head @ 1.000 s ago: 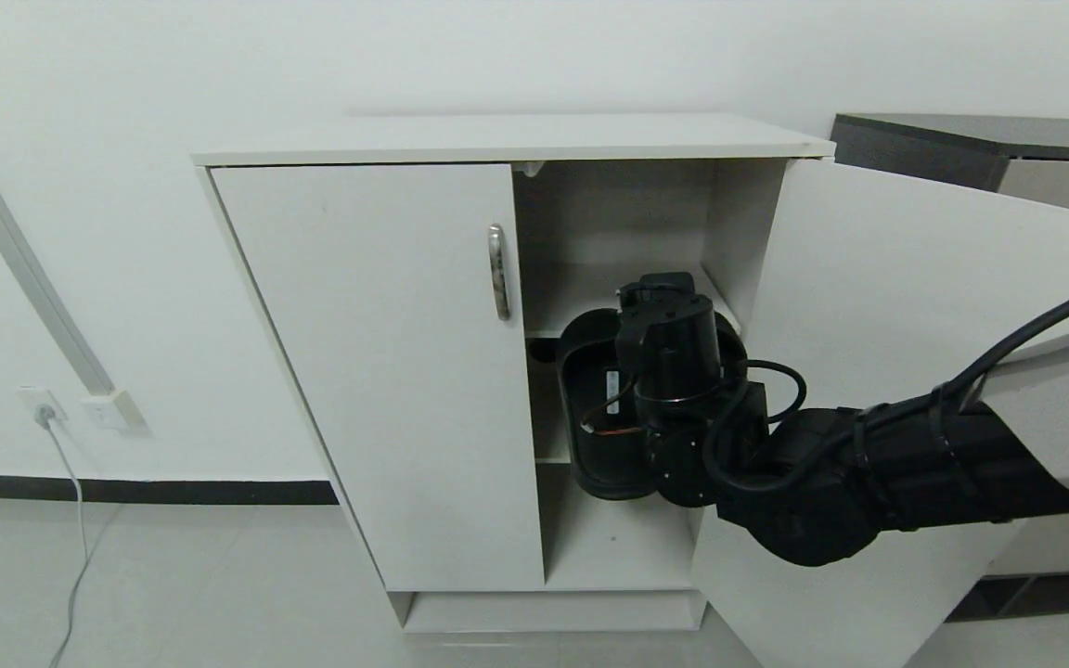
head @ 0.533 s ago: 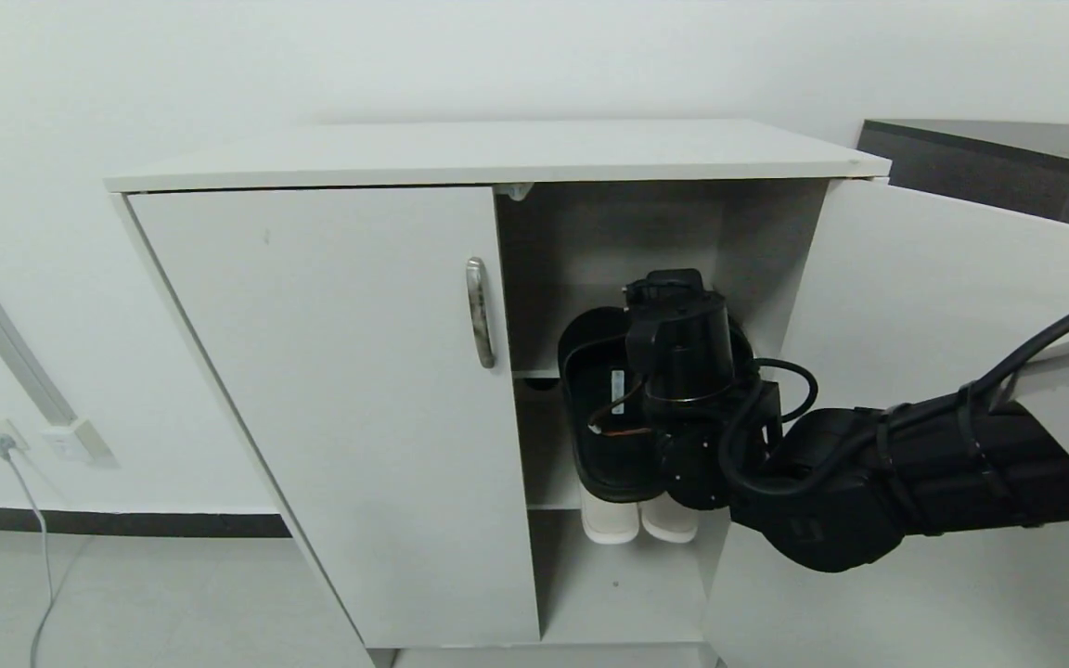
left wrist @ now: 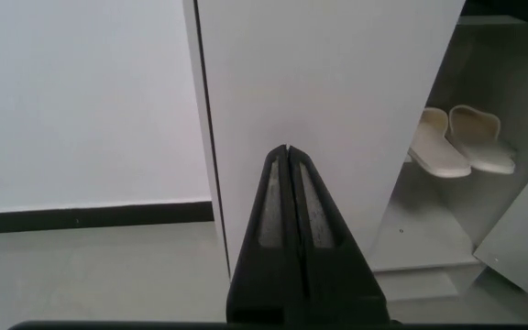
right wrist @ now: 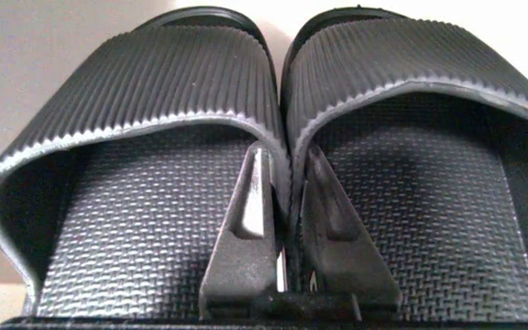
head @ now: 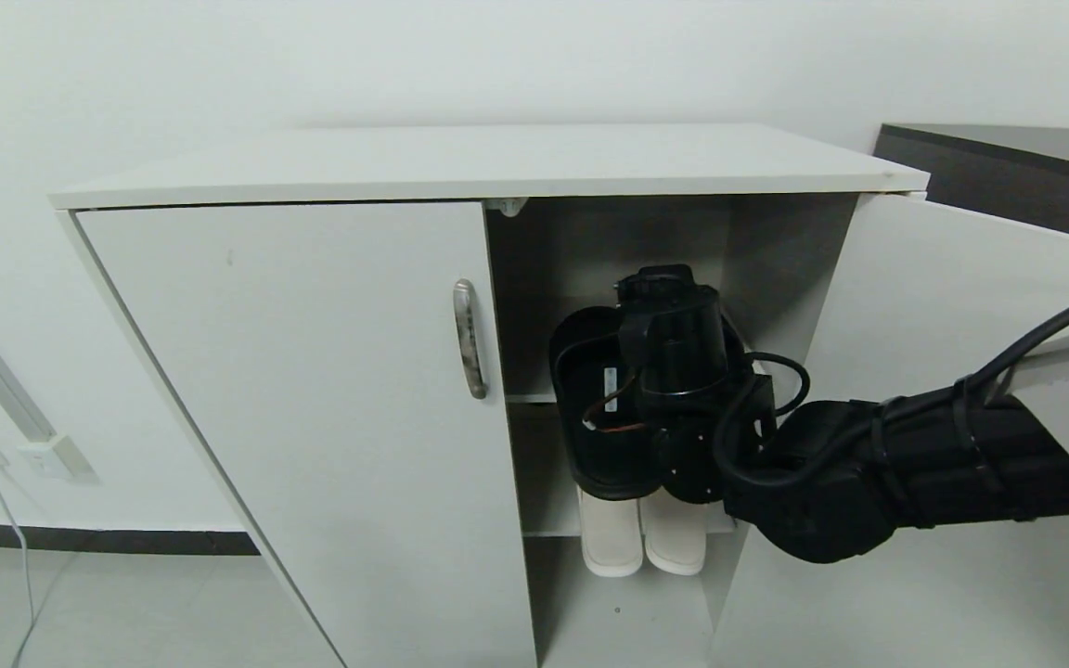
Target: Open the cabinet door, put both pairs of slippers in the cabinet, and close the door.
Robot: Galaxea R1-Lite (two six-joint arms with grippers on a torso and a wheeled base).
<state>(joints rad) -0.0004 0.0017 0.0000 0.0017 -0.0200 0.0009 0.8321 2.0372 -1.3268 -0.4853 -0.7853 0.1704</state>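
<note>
Though half open, white cabinet against white wall, grey floor.

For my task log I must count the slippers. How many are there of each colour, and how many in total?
Black slippers: 2, pinched together in the right end effector
White slippers: 2, side by side on a shelf in the cabinet
Total: 4
</note>
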